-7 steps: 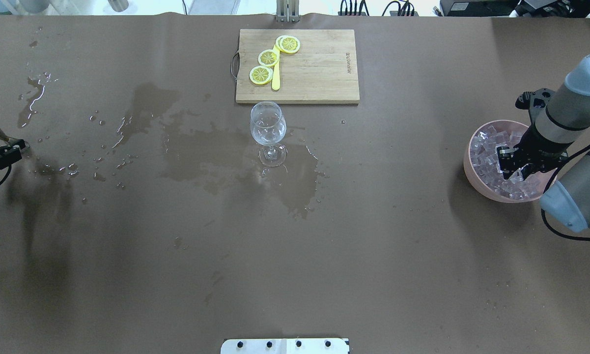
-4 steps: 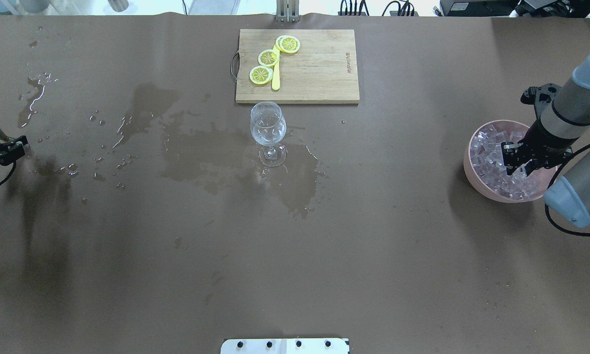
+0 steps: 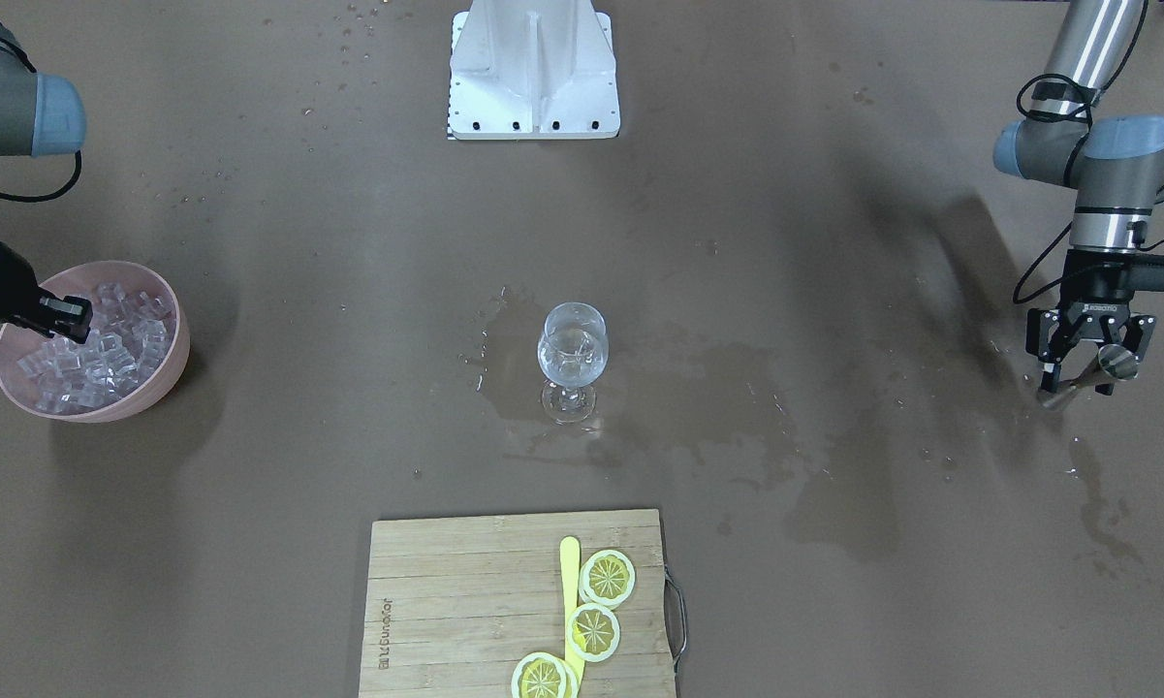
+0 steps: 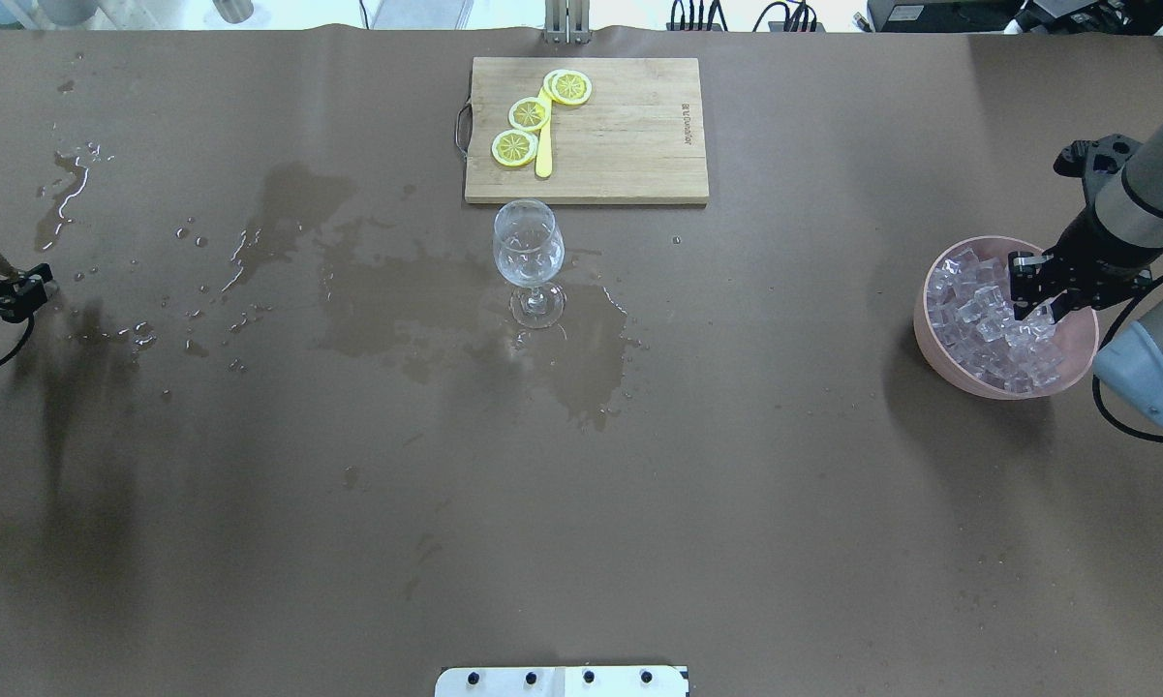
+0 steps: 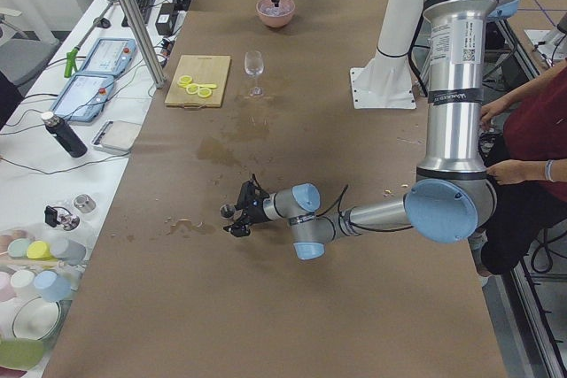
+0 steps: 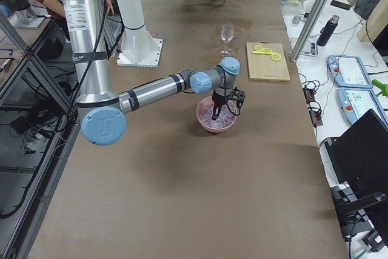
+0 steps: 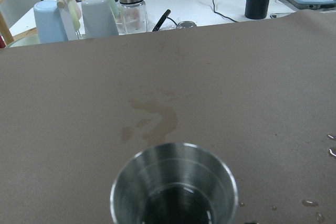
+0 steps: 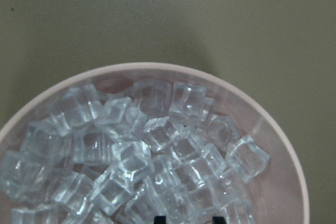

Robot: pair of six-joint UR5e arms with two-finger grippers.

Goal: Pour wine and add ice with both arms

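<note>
The right gripper (image 4: 1036, 305) hangs over the pink bowl (image 4: 930, 334) at the bench's (image 4: 639, 484) right end. Its fingers (image 8: 160, 219) have closed on something, most likely an ice cube. The ice is a heap of clear cubes that fills most of the bowl.

At the far left end, the left gripper (image 3: 1084, 361) sits low over the bench, its fingers closing around a tapered steel cup (image 3: 1111, 366) that is upright. In the left wrist view the cup's mouth faces the camera. A faint liquid line shows low inside it, though how much it holds is hard to tell.

The wine glass (image 4: 528, 254) stands upright near the middle of the bench, just in front of the wooden cutting board (image 4: 629, 145) and well apart from both grippers. A small amount of clear wine (image 3: 569, 366) lies in its bowl. Wet patches (image 4: 397, 300) spread around its foot and trail toward the left end. Three lemon slices (image 4: 515, 147) and a yellow utensil (image 4: 543, 155) rest on the board.
</note>
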